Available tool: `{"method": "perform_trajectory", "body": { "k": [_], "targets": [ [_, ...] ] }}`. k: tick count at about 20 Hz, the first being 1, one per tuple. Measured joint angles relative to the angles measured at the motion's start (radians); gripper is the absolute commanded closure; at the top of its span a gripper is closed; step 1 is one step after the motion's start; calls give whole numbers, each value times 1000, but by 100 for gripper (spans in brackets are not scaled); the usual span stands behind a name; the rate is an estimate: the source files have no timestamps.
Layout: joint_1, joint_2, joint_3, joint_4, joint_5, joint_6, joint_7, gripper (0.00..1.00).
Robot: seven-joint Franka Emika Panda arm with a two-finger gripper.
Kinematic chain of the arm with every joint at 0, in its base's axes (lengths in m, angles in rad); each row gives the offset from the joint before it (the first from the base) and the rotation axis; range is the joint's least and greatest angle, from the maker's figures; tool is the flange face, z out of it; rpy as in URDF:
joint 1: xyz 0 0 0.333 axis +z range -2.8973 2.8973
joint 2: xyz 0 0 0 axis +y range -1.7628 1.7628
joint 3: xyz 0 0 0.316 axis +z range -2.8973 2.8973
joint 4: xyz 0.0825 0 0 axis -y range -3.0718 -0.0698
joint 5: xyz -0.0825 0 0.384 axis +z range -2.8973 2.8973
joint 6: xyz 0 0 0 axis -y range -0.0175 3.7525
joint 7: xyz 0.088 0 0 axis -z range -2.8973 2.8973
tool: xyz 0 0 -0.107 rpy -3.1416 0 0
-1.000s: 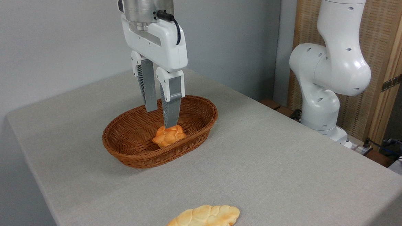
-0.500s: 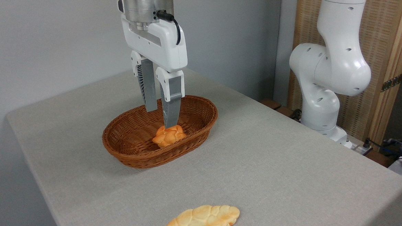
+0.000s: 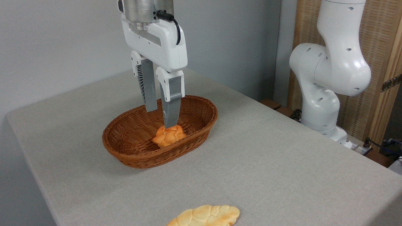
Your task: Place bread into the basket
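Note:
The bread (image 3: 200, 222), a long flat braided loaf of pale gold with browner ridges, lies on the table at the front, partly cut off by the bottom of the picture. The oval brown wicker basket (image 3: 126, 153) sits farther back on the left. My gripper (image 3: 160, 119) hangs upright over the basket, open, with nothing between its grey fingers. Its nearer fingertip (image 3: 169, 123) is high up and only looks close to a small round orange knotted bun (image 3: 168, 135) that rests inside the basket. The gripper is far from the loaf.
The grey cloth-covered table (image 3: 270, 165) shows its left and back edges. The arm's white base (image 3: 323, 85) stands behind the table at the right, before a wooden screen. Cables and dark items lie at the far right.

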Motion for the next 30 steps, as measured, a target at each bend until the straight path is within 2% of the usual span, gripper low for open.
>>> {"method": "perform_trajectory", "body": {
  "k": [8,12,19,25,30],
  "targets": [
    [1,0,4,0,0,16,0,0],
    [4,4,56,-17,0,102,0,0],
    [6,23,140,-116,1,292,42,0],
    [9,40,223,-201,1,357,154,0],
    [9,70,241,-226,4,409,178,0]
  ]
}}
